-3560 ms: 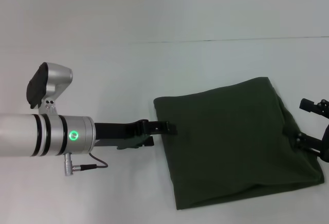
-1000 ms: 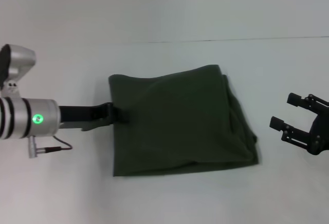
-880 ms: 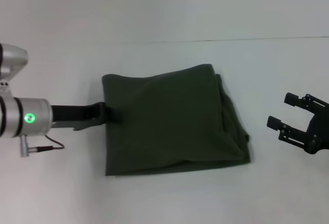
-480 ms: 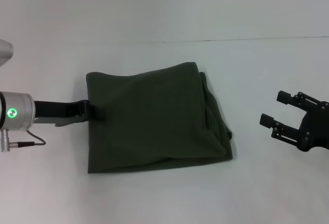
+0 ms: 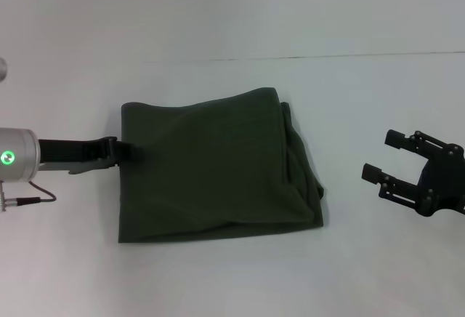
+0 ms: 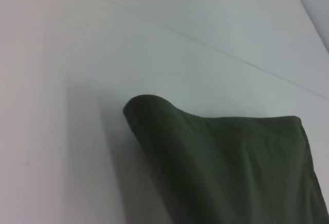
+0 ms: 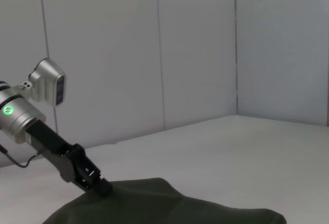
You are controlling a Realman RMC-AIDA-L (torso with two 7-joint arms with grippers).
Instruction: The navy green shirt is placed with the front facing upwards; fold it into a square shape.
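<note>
The navy green shirt (image 5: 211, 168) lies folded into a rough square in the middle of the table, plain green side up, with looser layers bunched along its right edge. My left gripper (image 5: 127, 152) reaches in from the left and is shut on the shirt's left edge. The right wrist view shows that left gripper (image 7: 100, 185) pinching the cloth (image 7: 154, 203). In the left wrist view the held edge of the shirt (image 6: 231, 167) curls up off the table. My right gripper (image 5: 378, 155) hovers open to the right of the shirt, apart from it.
The white table (image 5: 232, 281) runs all around the shirt. A thin seam (image 5: 290, 58) crosses it at the back. Pale wall panels (image 7: 195, 54) stand behind the table. A dark cable (image 5: 29, 201) hangs under my left wrist.
My left gripper pulled the shirt to the left across the table and still holds its edge. The right gripper drifted slightly left and stays open.
</note>
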